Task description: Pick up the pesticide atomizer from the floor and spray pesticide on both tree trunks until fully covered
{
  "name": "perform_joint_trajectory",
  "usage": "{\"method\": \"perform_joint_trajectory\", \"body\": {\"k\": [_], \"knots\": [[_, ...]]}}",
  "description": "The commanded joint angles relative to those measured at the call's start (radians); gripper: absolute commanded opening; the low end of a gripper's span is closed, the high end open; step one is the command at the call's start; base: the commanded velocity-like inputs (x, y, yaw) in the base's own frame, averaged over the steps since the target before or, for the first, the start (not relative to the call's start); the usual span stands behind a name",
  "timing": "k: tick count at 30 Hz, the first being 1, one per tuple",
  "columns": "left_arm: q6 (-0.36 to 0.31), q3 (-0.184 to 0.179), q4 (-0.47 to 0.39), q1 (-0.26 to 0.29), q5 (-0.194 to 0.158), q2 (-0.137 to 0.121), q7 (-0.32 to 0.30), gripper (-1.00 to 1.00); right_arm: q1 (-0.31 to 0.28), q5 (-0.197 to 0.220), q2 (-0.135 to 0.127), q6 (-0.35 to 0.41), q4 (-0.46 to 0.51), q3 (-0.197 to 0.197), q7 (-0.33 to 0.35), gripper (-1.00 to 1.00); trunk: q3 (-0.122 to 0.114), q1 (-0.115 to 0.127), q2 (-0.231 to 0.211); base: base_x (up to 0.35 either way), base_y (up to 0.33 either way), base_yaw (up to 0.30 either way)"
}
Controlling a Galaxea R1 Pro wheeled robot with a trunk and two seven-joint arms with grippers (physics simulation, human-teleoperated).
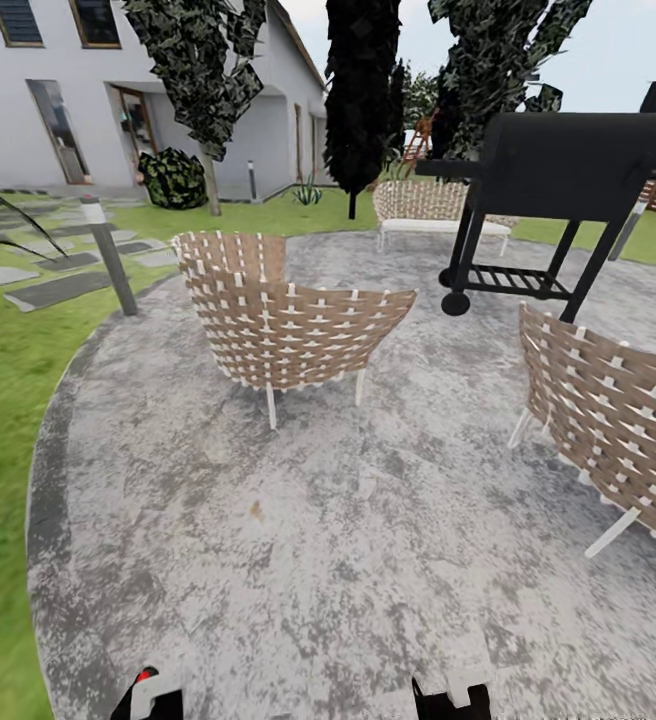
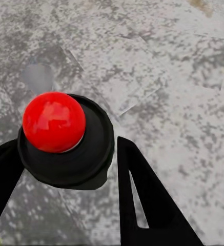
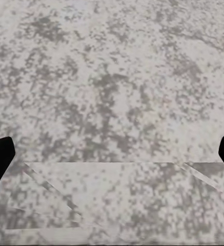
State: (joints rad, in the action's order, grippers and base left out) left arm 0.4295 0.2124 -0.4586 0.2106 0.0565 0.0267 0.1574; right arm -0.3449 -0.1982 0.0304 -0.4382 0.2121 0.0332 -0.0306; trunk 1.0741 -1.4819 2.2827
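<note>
- The pesticide atomizer (image 2: pixel 65 138) is already in my left gripper (image 2: pixel 65 169): my left wrist camera shows its black round cap with a red ball on top sitting between my two dark fingers (image 2: pixel 142 195), which pinch its body from both sides.
- My right gripper (image 3: pixel 112 154) carries nothing; its fingertips sit far apart at the edges of its wrist view, spread wide over bare grey paving.
- As I judge it, pickup is done and I am in the carrying step, on my way to the trees; no spray cloud is out yet.
- Next I need to turn and drive off the round patio (image 1: pixel 298 560) toward a thick pale trunk; a pale trunk under a dark crown (image 1: pixel 211 185) stands at about eleven o'clock, though I cannot tell if it is one of the two.
- In my way: a woven chair (image 1: pixel 288 330) at twelve o'clock, a second woven chair (image 1: pixel 618 420) at two o'clock, and a black grill cart (image 1: pixel 558 190) at one o'clock behind them.
- A short lamp post (image 1: pixel 108 255) stands at ten o'clock at the lawn edge; the house (image 1: pixel 58 90) lies beyond.
</note>
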Motion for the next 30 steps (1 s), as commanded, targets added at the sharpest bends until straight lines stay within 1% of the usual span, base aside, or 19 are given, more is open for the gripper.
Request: {"method": "perform_joint_trajectory", "body": {"k": [1, 4, 7, 30], "knots": [[0.003, 0.004, 0.000, 0.000, 0.006, 0.001, 0.002, -1.00, 0.000, -0.009, 0.000, -0.003, 0.000, 0.004, -0.003, 1.00, 0.001, 0.001, 0.000, -0.332, 0.000, 0.279], [0.003, 0.005, 0.000, -0.002, 0.006, 0.001, 0.002, -1.00, 0.000, -0.009, 0.000, -0.003, 0.000, 0.004, -0.003, 1.00, 0.003, 0.001, 0.000, -0.308, 0.000, 0.279], [0.002, 0.006, 0.001, -0.002, 0.006, 0.001, 0.007, -1.00, 0.000, -0.009, 0.000, -0.003, 0.000, 0.004, -0.003, 1.00, 0.004, 0.001, 0.000, -0.134, 0.000, 0.279], [0.002, 0.005, 0.002, -0.002, 0.005, 0.001, 0.008, -1.00, 0.000, -0.009, 0.000, -0.003, 0.000, 0.004, -0.003, 1.00, 0.006, 0.001, 0.000, -0.005, 0.000, 0.279]]}}
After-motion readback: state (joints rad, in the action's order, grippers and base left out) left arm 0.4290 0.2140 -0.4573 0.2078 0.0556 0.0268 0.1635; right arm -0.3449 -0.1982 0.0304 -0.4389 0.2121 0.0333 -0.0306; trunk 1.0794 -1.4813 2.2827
